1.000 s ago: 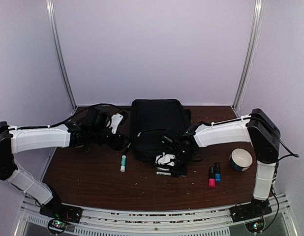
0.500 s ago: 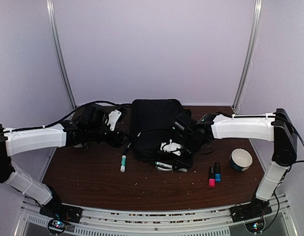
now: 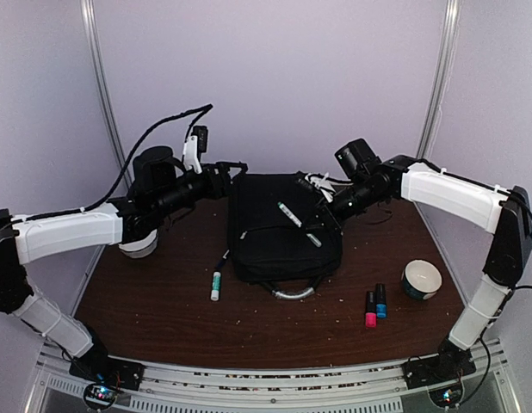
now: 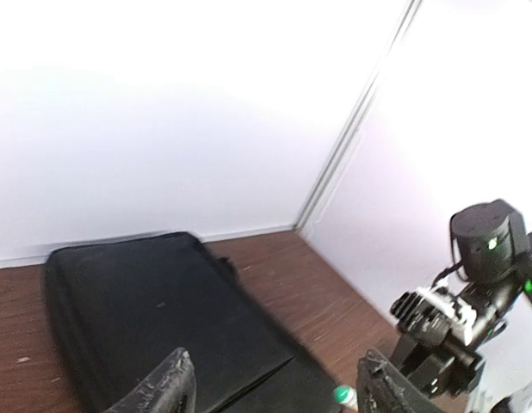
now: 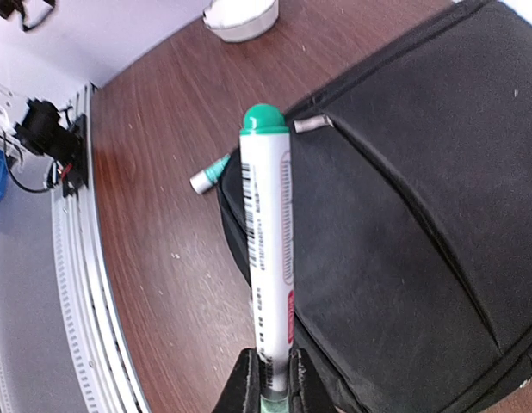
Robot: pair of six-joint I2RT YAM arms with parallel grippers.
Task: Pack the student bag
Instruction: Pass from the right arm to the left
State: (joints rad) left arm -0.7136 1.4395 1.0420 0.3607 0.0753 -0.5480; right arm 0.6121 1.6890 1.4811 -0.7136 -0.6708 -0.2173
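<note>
**Overhead and wrist views, one moment.** One student bag [image 3: 283, 232], black, lies flat on the brown table [image 3: 163, 318], at mid-width and toward the back wall, between my two arms. Its single grey loop handle [image 3: 293, 293] curves out at the near edge. One grey zipper pull [image 5: 312, 123] shows on its top face.

**Markers, white with green caps: two.** The first marker [image 5: 266, 241] is held in my right gripper [image 5: 273, 379], whose fingers are pinched tight on its lower end, the cap pointing away from my wrist. It hangs over the bag's top face; whether it touches the fabric I cannot tell. The second marker [image 3: 216, 284] lies on the table just beside the bag's near left corner, apart from both grippers.

**Left gripper.** My left gripper [image 4: 275, 391] hovers off the table by the bag's far left corner, its two fingers [image 4: 167, 389] spread wide with nothing between them.

**Short capped tubes: two.** A pink-ended tube [image 3: 370, 311] and a blue-ended tube [image 3: 380, 303] sit side by side to the right of the bag.

**White bowls: two.** The right-hand bowl [image 3: 422, 278] is near the tubes; the left-hand bowl [image 3: 139, 247] sits partly under my left forearm
</note>
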